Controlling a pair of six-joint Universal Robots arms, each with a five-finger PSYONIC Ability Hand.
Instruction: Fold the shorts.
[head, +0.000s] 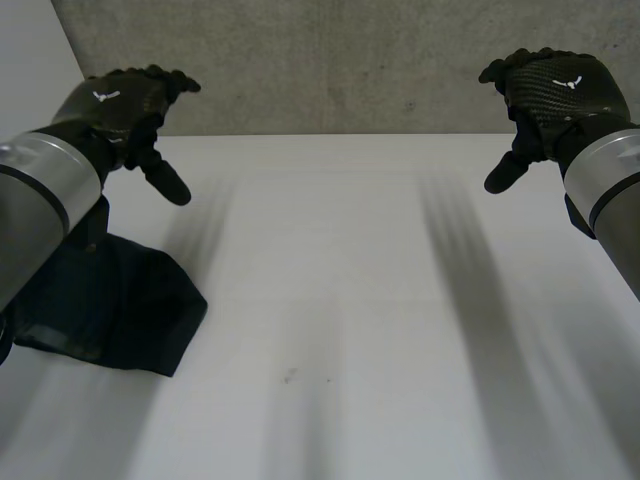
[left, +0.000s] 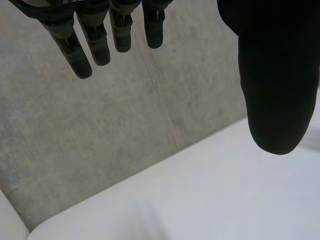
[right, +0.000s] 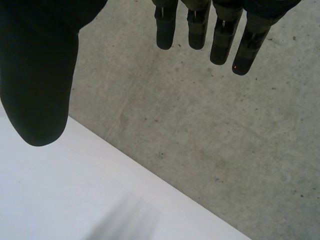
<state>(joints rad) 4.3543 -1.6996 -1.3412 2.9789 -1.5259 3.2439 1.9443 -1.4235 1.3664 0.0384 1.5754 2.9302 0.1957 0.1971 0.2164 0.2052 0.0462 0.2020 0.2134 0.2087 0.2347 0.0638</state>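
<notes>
Left hand (head: 120, 105) hangs above the far-left part of the flat white table (head: 350, 320), off the surface. In the left wrist view its fingers (left: 75, 50) are straight and slightly spread, and the thumb (left: 272, 75) stands well apart from them with nothing in between. So it's released and holding nothing.

Right hand (head: 555, 90) mirrors it above the far-right part of the table, also off the surface. In the right wrist view the fingers (right: 245, 45) are straight, the thumb (right: 37, 75) is out to the side, and the palm is empty, so this one is released too.

The hands are well apart, each near its own side of the table, with the thumbs pointing inward and down in the head view.

The dark crumpled fabric shorts (head: 120, 300) lie on the near-left of the table in a loose, lumpy heap, not squared up. One corner sticks out toward the table's middle. The left edge of the heap is hidden behind the grey left arm (head: 40, 200), so I can't tell its full outline. The shorts sit nearer the robot than the left hand and below it. Neither hand touches them, and the right hand is far across the table from them.

A rough grey concrete wall (head: 350, 60) runs behind the table's far edge. Both wrist views look past the fingertips at that wall and the table's edge.

There's a small dark speck (head: 290, 377) on the bare table near the middle, well right of the shorts.
</notes>
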